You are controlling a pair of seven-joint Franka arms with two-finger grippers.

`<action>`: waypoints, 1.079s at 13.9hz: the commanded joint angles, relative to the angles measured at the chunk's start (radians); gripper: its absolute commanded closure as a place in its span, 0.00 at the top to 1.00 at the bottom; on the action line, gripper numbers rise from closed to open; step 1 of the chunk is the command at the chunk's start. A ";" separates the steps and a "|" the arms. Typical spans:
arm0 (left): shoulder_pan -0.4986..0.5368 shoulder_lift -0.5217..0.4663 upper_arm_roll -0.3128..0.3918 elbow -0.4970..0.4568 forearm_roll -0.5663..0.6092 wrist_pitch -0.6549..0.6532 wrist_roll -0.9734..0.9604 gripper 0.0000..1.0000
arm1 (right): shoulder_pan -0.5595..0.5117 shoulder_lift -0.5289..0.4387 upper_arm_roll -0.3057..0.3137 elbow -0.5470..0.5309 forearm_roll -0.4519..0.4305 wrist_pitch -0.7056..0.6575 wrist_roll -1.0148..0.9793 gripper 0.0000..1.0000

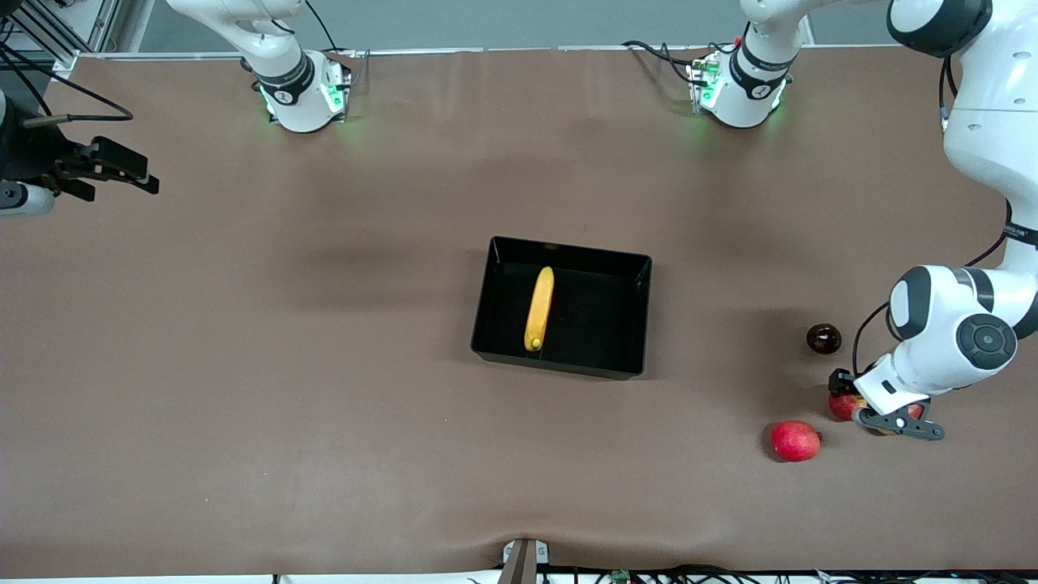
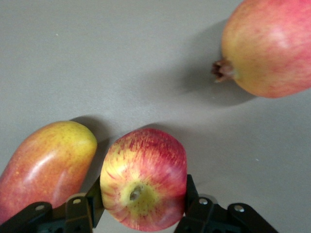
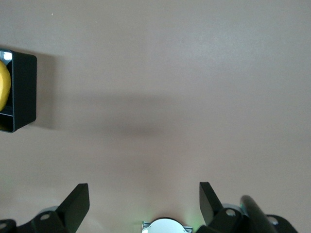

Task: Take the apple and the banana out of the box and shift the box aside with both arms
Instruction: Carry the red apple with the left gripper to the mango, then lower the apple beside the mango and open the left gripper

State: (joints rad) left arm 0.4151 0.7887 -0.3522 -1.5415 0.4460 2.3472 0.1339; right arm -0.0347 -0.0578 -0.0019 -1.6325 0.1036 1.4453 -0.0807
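The yellow banana (image 1: 539, 308) lies in the black box (image 1: 568, 248) at the table's middle. The small red apple with yellow patches (image 1: 842, 404) rests on the table toward the left arm's end. My left gripper (image 1: 861, 407) is down at it. In the left wrist view its fingers (image 2: 192, 194) press both sides of the apple (image 2: 144, 177), so the left gripper (image 2: 143, 196) is shut on it. My right gripper (image 1: 122, 172) waits open and empty over the right arm's end of the table, its own view (image 3: 144, 199) showing a corner of the box (image 3: 25, 92) and banana (image 3: 4, 85).
A red-yellow mango (image 2: 43, 165) lies touching close beside the apple. A round red fruit with a nub (image 1: 795, 440) lies nearer the front camera and also shows in the left wrist view (image 2: 272, 46). A dark round fruit (image 1: 824, 338) sits farther from the front camera.
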 commanded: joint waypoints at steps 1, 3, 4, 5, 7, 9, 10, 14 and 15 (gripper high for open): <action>0.005 0.012 -0.002 0.037 0.016 0.006 0.012 1.00 | -0.001 0.013 0.000 0.025 0.013 -0.011 -0.011 1.00; 0.005 -0.017 -0.022 0.035 0.008 -0.003 0.001 1.00 | 0.001 0.024 0.002 0.025 0.011 -0.013 -0.011 1.00; 0.004 -0.040 -0.055 0.029 -0.013 -0.018 -0.003 1.00 | 0.006 0.038 0.003 0.025 0.011 -0.014 -0.011 1.00; 0.005 -0.061 -0.086 0.032 -0.038 -0.069 -0.011 1.00 | 0.015 0.055 0.003 0.025 0.008 -0.020 -0.011 1.00; 0.002 -0.110 -0.146 0.032 -0.075 -0.133 -0.071 1.00 | 0.018 0.056 0.003 0.025 0.008 -0.022 -0.008 1.00; -0.016 -0.152 -0.200 0.028 -0.072 -0.195 -0.164 1.00 | 0.018 0.059 0.003 0.025 0.008 -0.023 -0.008 1.00; -0.022 -0.160 -0.233 0.024 -0.072 -0.224 -0.215 1.00 | 0.016 0.059 0.003 0.023 0.008 -0.023 -0.008 1.00; -0.123 -0.171 -0.320 0.006 -0.024 -0.262 -0.411 1.00 | 0.010 0.073 0.002 0.016 0.008 -0.045 -0.010 1.00; -0.171 -0.171 -0.320 0.006 -0.021 -0.262 -0.498 1.00 | 0.010 0.073 0.002 0.016 0.008 -0.046 -0.008 1.00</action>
State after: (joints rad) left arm 0.3104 0.6350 -0.6733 -1.5172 0.4010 2.0921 -0.2506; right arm -0.0201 0.0056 0.0016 -1.6324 0.1036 1.4203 -0.0837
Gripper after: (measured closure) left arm 0.000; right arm 0.000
